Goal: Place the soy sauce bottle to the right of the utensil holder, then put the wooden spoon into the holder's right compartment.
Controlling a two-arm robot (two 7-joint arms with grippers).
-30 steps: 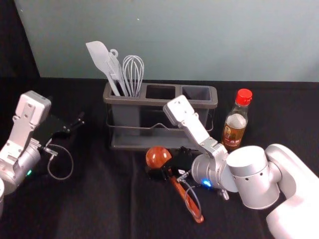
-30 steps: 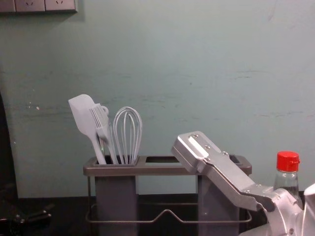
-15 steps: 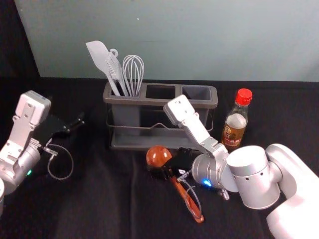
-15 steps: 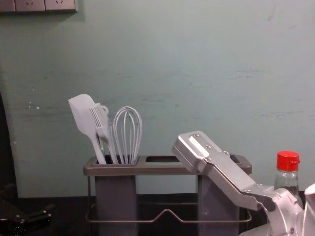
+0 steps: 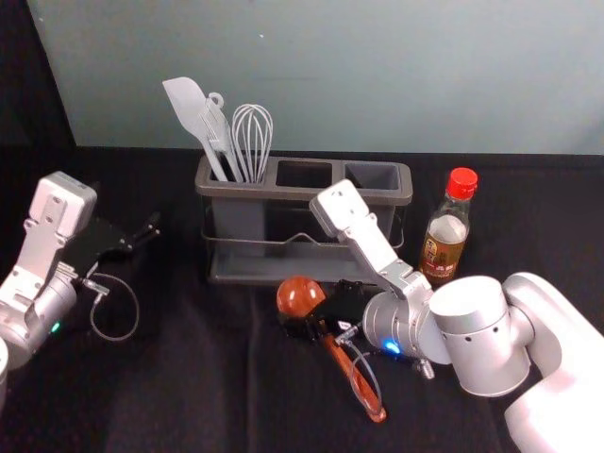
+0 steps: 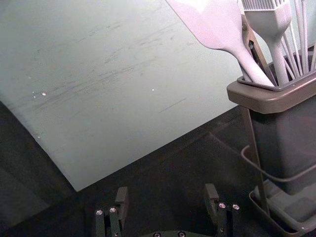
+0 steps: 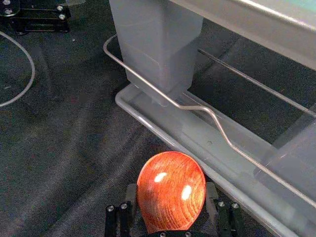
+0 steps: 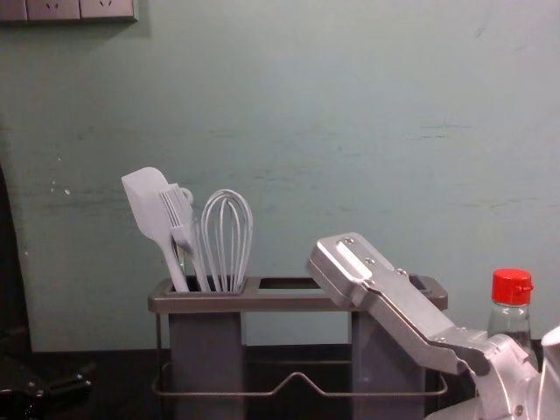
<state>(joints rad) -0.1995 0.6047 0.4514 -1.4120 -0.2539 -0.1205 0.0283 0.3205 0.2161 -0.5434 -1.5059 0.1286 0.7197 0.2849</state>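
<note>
Bottle step: looks done. The clear soy sauce bottle with the red cap (image 5: 445,238) stands upright on the black-covered bench (image 5: 189,387), to the right of the grey plastic utensil holder (image 5: 304,192). Spoon step: in hand.

Thing: the reddish-brown wooden spoon (image 5: 299,295) is in front of the holder, round bowl nearest it, handle slanting away toward your right.

Right end effector (image 7: 171,190): at the spoon, fingers spread about as wide as the bowl, one on each side. You cannot confirm from here that they press on the wood; treat the grip as unproven. Left end effector (image 6: 167,190): parked off the holder's left side, fingers wide apart, nothing between them.

Handling (est.): light and stiff, not fragile; the shine on the bowl suggests a smooth finish, so expect some slip. Rounded sides give you little flat contact; a pinch high on the bowl could squirt it out or let it roll. Prefer the neck, just below the bowl, pads square across the shaft. Squeeze moderately, then test with a small lift. The long handle probably swings if you hold it loosely; let it hang steady, then bring its end over the open right compartment (image 5: 373,176) and lower it handle first, clear of the rim.
</note>
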